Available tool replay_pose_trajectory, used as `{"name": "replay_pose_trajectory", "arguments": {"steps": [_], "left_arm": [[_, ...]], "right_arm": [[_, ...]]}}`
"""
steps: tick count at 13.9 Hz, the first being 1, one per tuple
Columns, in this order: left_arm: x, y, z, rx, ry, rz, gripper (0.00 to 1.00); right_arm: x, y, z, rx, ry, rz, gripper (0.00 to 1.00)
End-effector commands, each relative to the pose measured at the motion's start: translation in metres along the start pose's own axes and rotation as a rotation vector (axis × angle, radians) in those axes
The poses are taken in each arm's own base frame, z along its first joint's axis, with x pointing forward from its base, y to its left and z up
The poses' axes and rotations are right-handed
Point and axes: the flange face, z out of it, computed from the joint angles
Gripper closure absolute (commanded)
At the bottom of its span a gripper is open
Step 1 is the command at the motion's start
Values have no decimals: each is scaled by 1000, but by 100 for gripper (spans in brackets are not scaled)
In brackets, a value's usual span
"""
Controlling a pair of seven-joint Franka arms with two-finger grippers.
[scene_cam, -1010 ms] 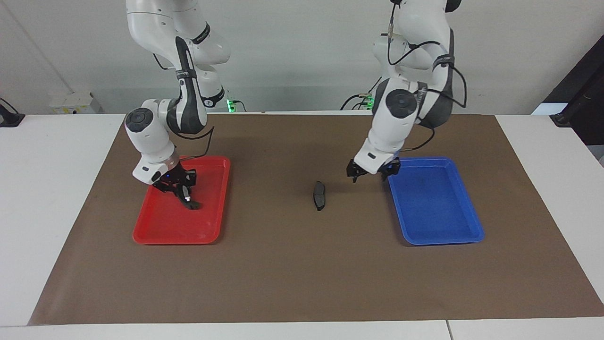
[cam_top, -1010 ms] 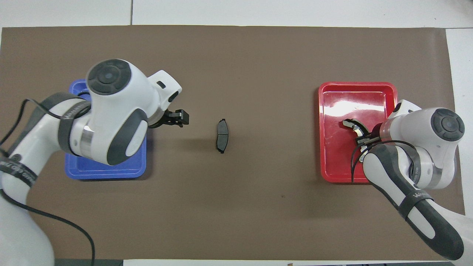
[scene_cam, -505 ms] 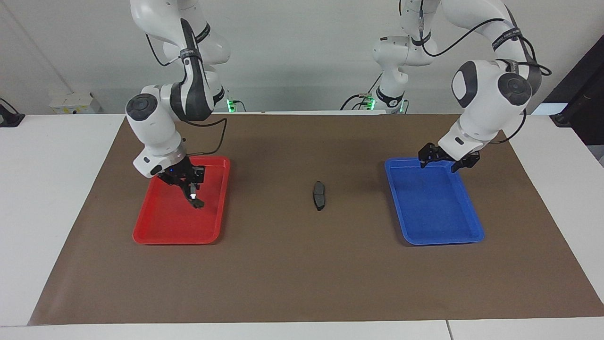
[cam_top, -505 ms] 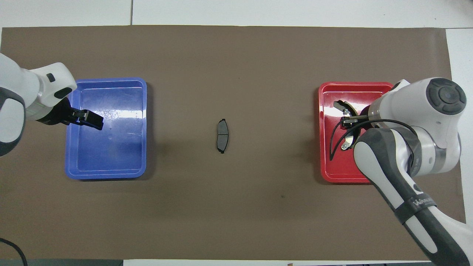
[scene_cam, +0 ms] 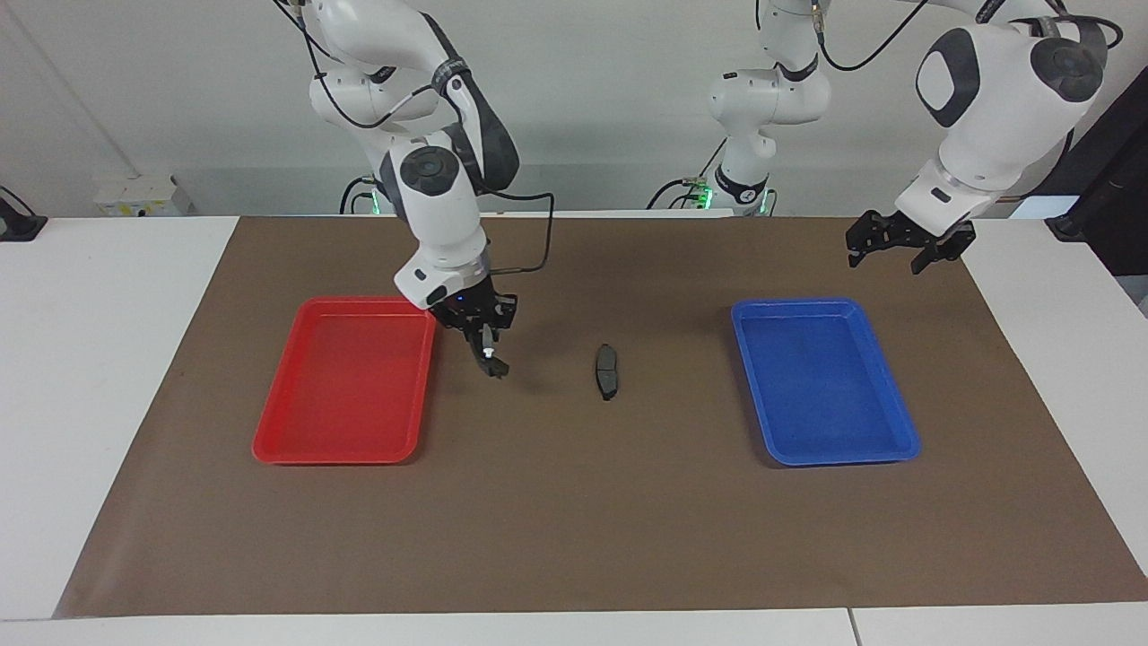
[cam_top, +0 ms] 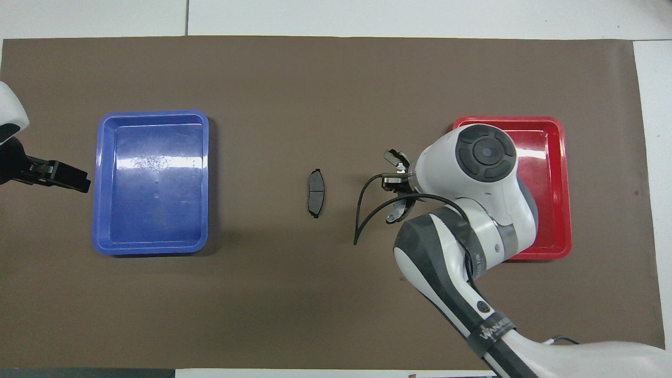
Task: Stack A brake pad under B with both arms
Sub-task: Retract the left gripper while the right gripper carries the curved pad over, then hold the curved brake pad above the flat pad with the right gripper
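The right gripper (scene_cam: 485, 352) is clamped on the long arched brake shoe (scene_cam: 489, 357) and has carried it out of the red tray (scene_cam: 269, 441); it now hangs over the brown mat (scene_cam: 556, 520) between that tray and the short flat pad (scene_cam: 607, 371). That pad is lying by itself mid-table, between the two trays, same spot as a second ago. Meanwhile the left gripper (scene_cam: 904, 245) has backed way off, fingers spread and carrying nothing, up over the mat past the blue tray (scene_cam: 897, 449) toward its own end of the table. So I'd guess the pad's placed, and the shoe goes on top next.
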Motion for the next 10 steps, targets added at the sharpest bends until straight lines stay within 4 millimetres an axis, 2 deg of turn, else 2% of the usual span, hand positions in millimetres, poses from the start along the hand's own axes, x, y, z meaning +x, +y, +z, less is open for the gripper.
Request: {"name": "replay_pose_trajectory", "arguments": {"steps": [1, 2, 4, 7, 10], "left_arm": [[17, -2, -25, 22, -38, 19, 0], [18, -3, -23, 12, -66, 17, 0], [19, -3, -26, 19, -58, 16, 0], [16, -4, -16, 12, -69, 16, 0], [13, -6, -17, 12, -71, 5, 0]], "right_arm": [[18, -57, 23, -4, -3, 46, 100], [18, -75, 32, -14, 2, 50, 100], [12, -95, 52, -13, -6, 36, 100], [-1, -121, 75, -1, -12, 36, 100], [-1, -128, 80, 18, 7, 45, 100]]}}
